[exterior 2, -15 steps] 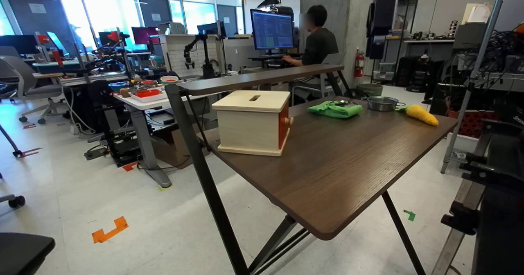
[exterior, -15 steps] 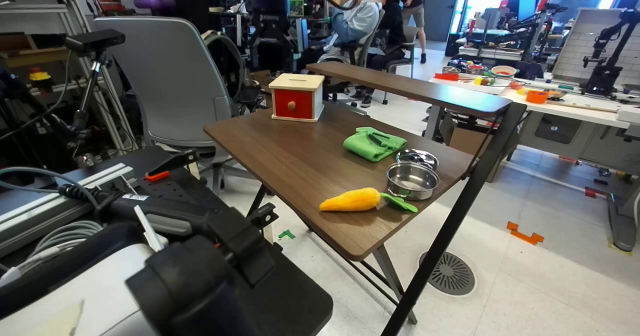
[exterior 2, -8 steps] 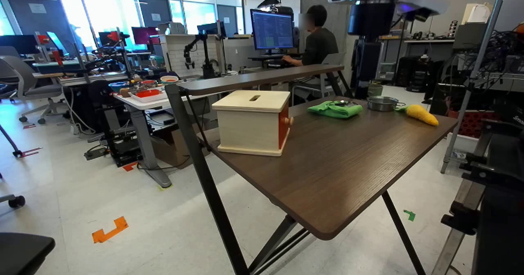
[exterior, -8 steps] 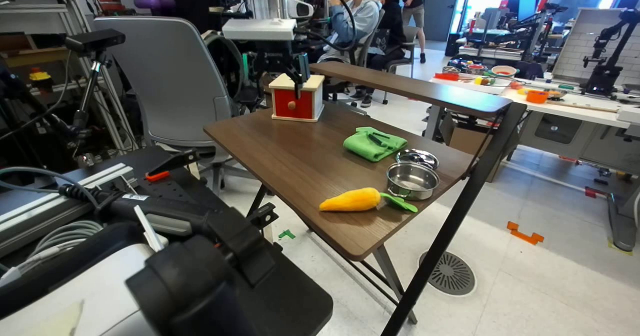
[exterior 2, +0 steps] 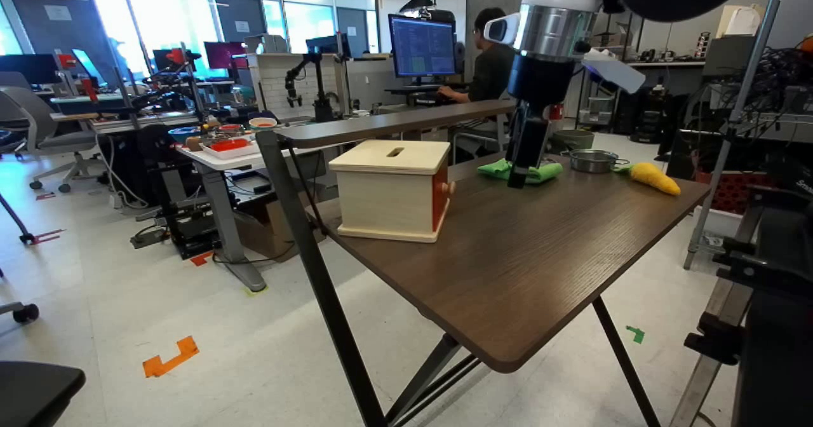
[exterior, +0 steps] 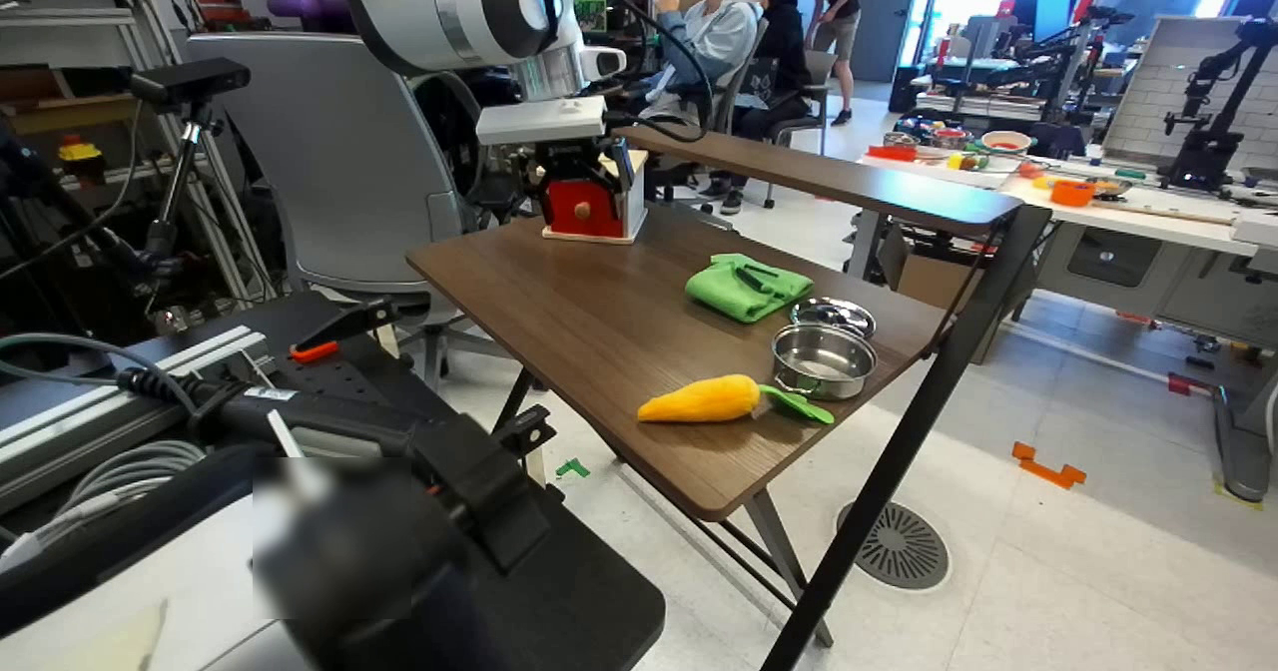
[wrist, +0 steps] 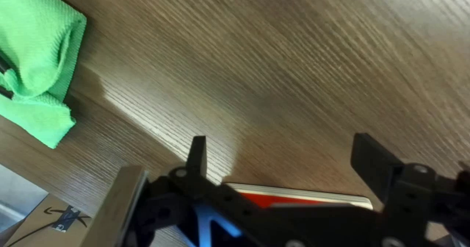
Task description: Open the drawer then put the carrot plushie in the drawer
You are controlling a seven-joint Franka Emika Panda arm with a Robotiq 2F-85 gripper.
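The drawer box [exterior: 597,226] has a red front with a round knob and a tan top with a slot. Its wooden side shows in an exterior view [exterior 2: 386,206], and the red front sits flush, so the drawer is closed. The carrot plushie [exterior: 702,400] is yellow-orange with a green leafy end and lies at the far end of the table from the box; it also shows in an exterior view [exterior 2: 654,178]. My gripper [exterior 2: 517,178] is open and empty, tilted downward, in front of the red face and apart from the knob. The wrist view shows the fingertips wide apart [wrist: 200,147].
A folded green cloth [exterior: 747,290] with a dark object on it lies mid-table. A metal pot [exterior: 824,363] and its lid [exterior: 837,316] stand near the carrot. A raised wooden shelf [exterior: 799,174] runs along one edge of the brown table [exterior: 609,322].
My gripper has come down from above into both exterior views and tilted. It is now lower and closer to the red drawer front. The box and carrot have not moved.
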